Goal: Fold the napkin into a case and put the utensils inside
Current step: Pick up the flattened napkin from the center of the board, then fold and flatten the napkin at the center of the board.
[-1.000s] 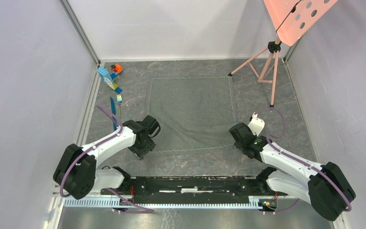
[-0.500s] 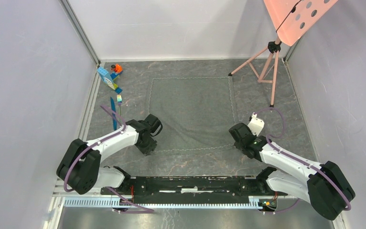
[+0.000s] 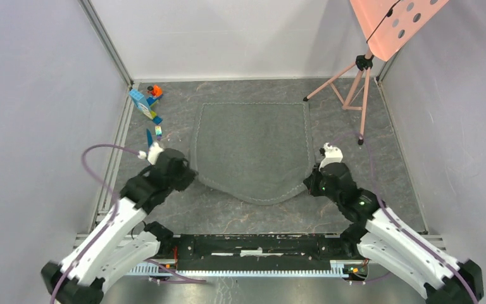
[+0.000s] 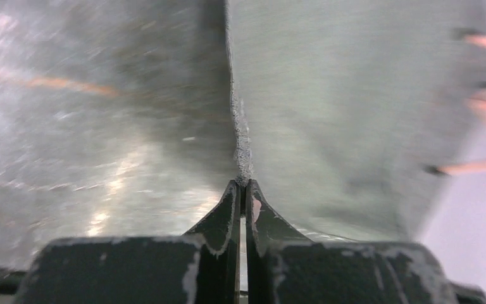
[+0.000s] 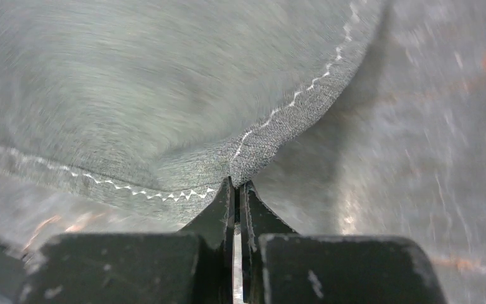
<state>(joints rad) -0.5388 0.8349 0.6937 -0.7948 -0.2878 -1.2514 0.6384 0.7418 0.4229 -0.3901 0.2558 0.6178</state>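
The napkin (image 3: 253,149) had risen at its near corners, the left pincer (image 4: 241,185) and right pincer (image 5: 236,185) each pinching one.

Dark grey napkin (image 3: 253,149), pale stitched border, unfolded: far edge flat, both near corners raised, near edge sagging between. Blue knife (image 3: 149,137) and fork (image 3: 157,132) lie together, left of it.
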